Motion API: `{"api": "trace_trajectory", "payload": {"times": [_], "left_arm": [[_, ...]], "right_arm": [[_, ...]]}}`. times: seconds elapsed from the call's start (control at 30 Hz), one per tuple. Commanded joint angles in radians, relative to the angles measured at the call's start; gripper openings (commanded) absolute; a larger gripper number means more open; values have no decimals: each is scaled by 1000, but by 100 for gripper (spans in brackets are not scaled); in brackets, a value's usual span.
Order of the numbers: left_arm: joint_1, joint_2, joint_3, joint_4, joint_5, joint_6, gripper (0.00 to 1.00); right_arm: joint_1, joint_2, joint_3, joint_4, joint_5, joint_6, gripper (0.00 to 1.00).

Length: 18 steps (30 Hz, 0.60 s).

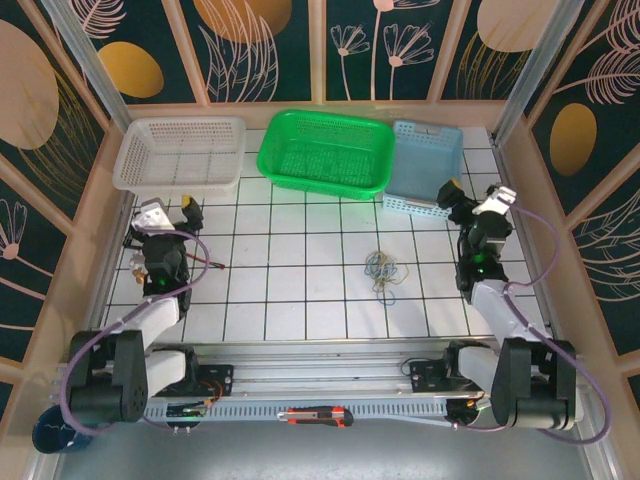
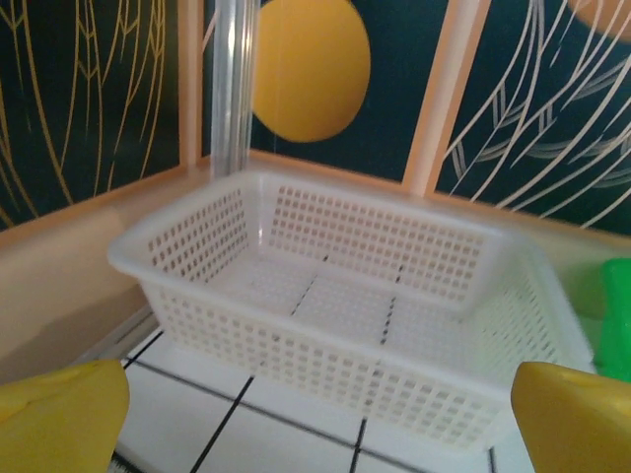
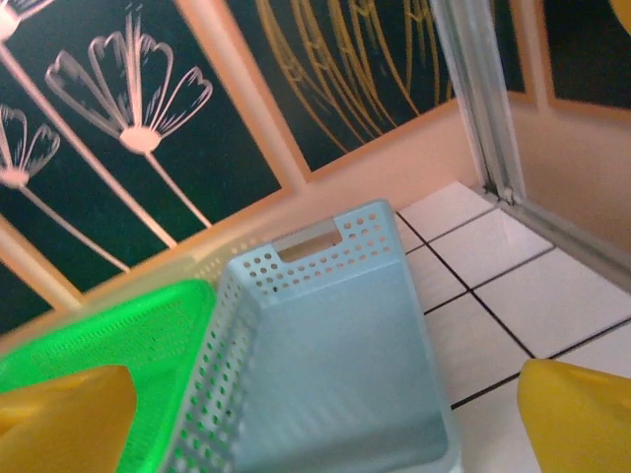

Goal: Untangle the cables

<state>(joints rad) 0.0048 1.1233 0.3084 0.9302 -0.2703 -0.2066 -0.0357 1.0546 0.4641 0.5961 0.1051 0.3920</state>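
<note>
My left fingers [image 1: 170, 209] hover over the counter [image 1: 300, 300] at its 9 o'clock side, and they stand wide apart with nothing between them. In my left wrist view the two yellow tips [image 2: 59, 419] sit at the bottom corners. The white basket [image 2: 325, 370] lies straight ahead at 12 o'clock, tiles showing through its mesh, and a sliver of the green basket [image 2: 617, 317] is at 3 o'clock.

My right fingers [image 1: 472, 194] are over at the 3 o'clock side, also spread wide and holding nothing. From that wrist the blue basket [image 3: 335, 345] runs away from me toward 12 o'clock, its handle slot at the far end. The green basket [image 3: 99, 335] is pressed against it at 9 o'clock, and bare tiles lie at 3 o'clock.

The cables [image 1: 381, 270] lie in a small knot of blue, tan and pale loops on the tiles near the middle of the counter — well apart from both sets of fingers and touching none of the baskets. From that knot the green basket [image 1: 325, 186] is at 11 o'clock, the blue basket [image 1: 425, 205] at 1 o'clock and the white basket [image 1: 180, 185] out toward 10 o'clock. My left fingers are at 9 o'clock from the knot and my right at 2 o'clock. A red-and-black cutter [image 1: 315, 415] rests on the rail at 6 o'clock, between my two bases.
</note>
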Motion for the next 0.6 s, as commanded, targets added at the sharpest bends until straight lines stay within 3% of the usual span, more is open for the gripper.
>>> {"api": "trace_trajectory", "payload": {"times": [0.0, 0.27, 0.37, 0.57], "left_arm": [[1, -75, 97, -175, 90, -110, 99], [-20, -161, 235, -361, 359, -358, 99], [-95, -178, 252, -412, 383, -378, 99], [-284, -212, 190, -469, 356, -430, 99]], "right_arm": [[-12, -34, 85, -219, -9, 202, 99], [26, -77, 207, -424, -347, 133, 83], [77, -88, 201, -513, -377, 146, 83], [216, -89, 109, -583, -291, 178, 83]]}}
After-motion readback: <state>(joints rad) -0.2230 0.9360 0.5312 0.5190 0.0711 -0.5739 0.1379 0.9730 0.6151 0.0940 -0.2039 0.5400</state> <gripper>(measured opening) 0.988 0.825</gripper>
